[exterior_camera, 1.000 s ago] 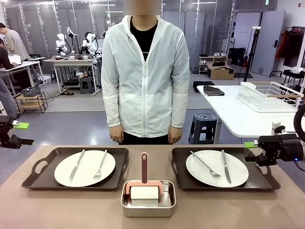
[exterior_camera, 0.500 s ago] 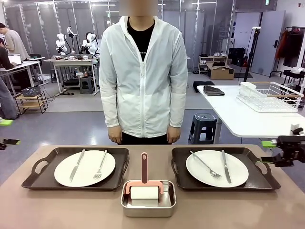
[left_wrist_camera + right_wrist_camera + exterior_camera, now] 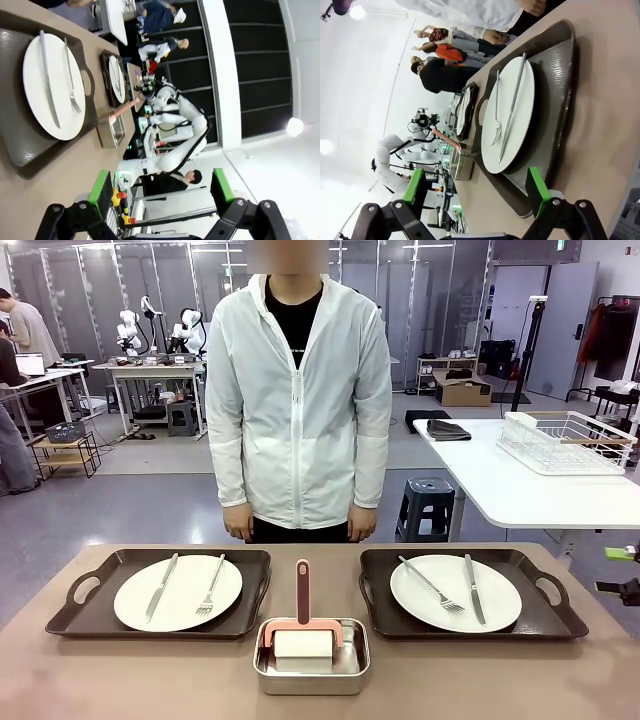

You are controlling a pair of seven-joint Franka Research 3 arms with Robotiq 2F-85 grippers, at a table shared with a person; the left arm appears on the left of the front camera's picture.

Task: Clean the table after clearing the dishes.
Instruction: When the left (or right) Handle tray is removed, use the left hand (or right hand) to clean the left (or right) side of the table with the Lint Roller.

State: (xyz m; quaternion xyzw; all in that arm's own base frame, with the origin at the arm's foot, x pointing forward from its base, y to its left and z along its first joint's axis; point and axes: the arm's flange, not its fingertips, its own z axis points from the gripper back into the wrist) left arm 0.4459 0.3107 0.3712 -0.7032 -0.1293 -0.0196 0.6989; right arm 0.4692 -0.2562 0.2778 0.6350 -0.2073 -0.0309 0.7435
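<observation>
Status check: I'd say basically nothing is done yet. Both round white plates, the left plate (image 3: 178, 592) and the right plate (image 3: 455, 592), sit on dark brown rectangular handled trays, the left tray (image 3: 95, 618) and the right tray (image 3: 545, 618). Each plate has a steel knife (image 3: 162, 587) and fork (image 3: 211, 585) lying on it. The trays sit well apart on the large matte taupe-brown table (image 3: 150, 680), along its far side, right in front of the person in the white jacket (image 3: 300, 400). That person's hands hang by their sides, touching nothing.

In the gap between the trays, nearer the robot, is the small square steel pan (image 3: 311, 670) with the pink-handled roller (image 3: 302, 590) resting in it. The white head looks unused, but honestly I can't tell from this angle.

The left gripper (image 3: 161, 192) has its fingers spread wide with nothing between them, and it looks along the table from off the left end. The right gripper (image 3: 476, 195) is the same, wide apart and empty. It hangs just past the table's right end, near the right tray's outer handle but not touching it.

So my read is that the whole job is still ahead. The dishes have to leave the table first, then the roller comes out of the pan for the cleaning. Each tray has a handle facing the arm on its own side, which seems the obvious place to start.
</observation>
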